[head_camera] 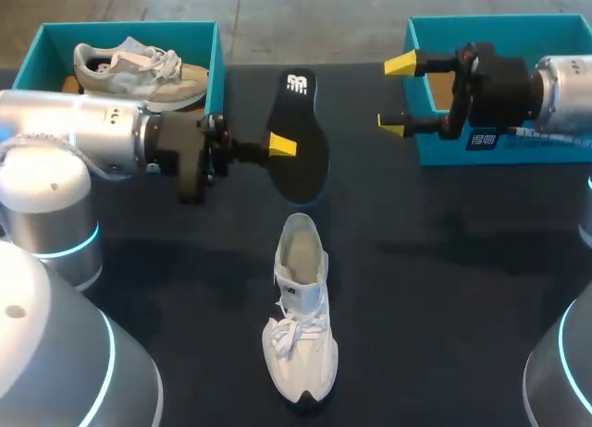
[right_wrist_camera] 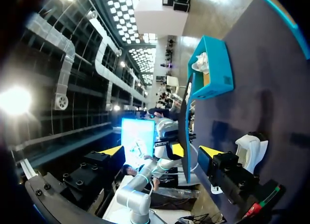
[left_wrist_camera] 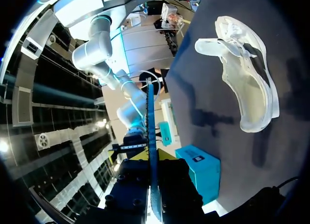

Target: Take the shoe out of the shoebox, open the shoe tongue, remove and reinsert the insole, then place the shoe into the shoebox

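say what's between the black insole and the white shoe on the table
Only bare dark table, seen in the head view between the insole and the white shoe.

The left arm (head_camera: 83, 131) is stretched level across the table from the 9 o'clock side toward 3 o'clock. The left gripper (head_camera: 280, 150) is clamped on the insole (head_camera: 301, 159), which is pinched edge-on between both fingers. The right arm (head_camera: 564, 94) is brought in from 3 o'clock and pointed toward 9 o'clock. The right gripper (head_camera: 396, 94) is spread wide, one yellow tip set at 12 o'clock of the other.
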{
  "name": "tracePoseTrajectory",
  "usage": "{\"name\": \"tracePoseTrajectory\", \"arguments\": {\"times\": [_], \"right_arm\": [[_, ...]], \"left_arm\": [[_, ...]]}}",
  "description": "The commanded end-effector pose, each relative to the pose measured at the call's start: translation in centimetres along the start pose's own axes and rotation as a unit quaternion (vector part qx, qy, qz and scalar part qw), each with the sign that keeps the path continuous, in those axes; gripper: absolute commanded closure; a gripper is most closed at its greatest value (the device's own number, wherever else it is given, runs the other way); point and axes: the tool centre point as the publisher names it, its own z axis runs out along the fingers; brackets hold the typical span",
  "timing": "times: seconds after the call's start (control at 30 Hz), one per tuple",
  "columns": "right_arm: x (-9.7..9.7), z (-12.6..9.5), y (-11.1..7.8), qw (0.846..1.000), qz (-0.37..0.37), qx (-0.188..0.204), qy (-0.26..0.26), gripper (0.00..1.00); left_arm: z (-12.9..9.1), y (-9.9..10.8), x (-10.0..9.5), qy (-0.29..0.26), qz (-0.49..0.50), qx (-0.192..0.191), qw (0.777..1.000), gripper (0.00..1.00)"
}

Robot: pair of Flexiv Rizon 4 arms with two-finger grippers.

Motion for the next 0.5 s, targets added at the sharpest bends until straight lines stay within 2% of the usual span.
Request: {"name": "tracePoseTrajectory", "arguments": {"times": [0.03, 0.17, 0.23, 0.37, 0.5], "right_arm": [[0.0, 0.1, -0.1, 1.0, 0.0, -0.002, -0.001, 0.0], [0.0, 0.1, -0.1, 1.0, 0.0, -0.002, -0.001, 0.0], [-0.4, 1.0, 0.0, 1.0, 0.004, 0.016, -0.001, 0.0], [-1.7, 1.7, -1.0, 0.999, 0.013, 0.032, 0.01, 0.0], [-2.7, 1.6, -2.2, 0.999, 0.014, 0.037, 0.018, 0.0]], "left_arm": [[-0.1, -0.1, 0.0, 0.0, 0.001, -0.001, 1.0, 1.0], [-0.1, -0.1, 0.0, 0.0, 0.001, -0.001, 1.0, 1.0], [-0.1, -0.1, 0.0, 0.0, 0.001, -0.001, 1.0, 1.0], [-0.5, -0.8, -0.3, -0.026, -0.04, 0.035, 0.998, 1.0], [-1.3, -1.1, -0.5, -0.031, -0.076, 0.035, 0.996, 1.0]]}}
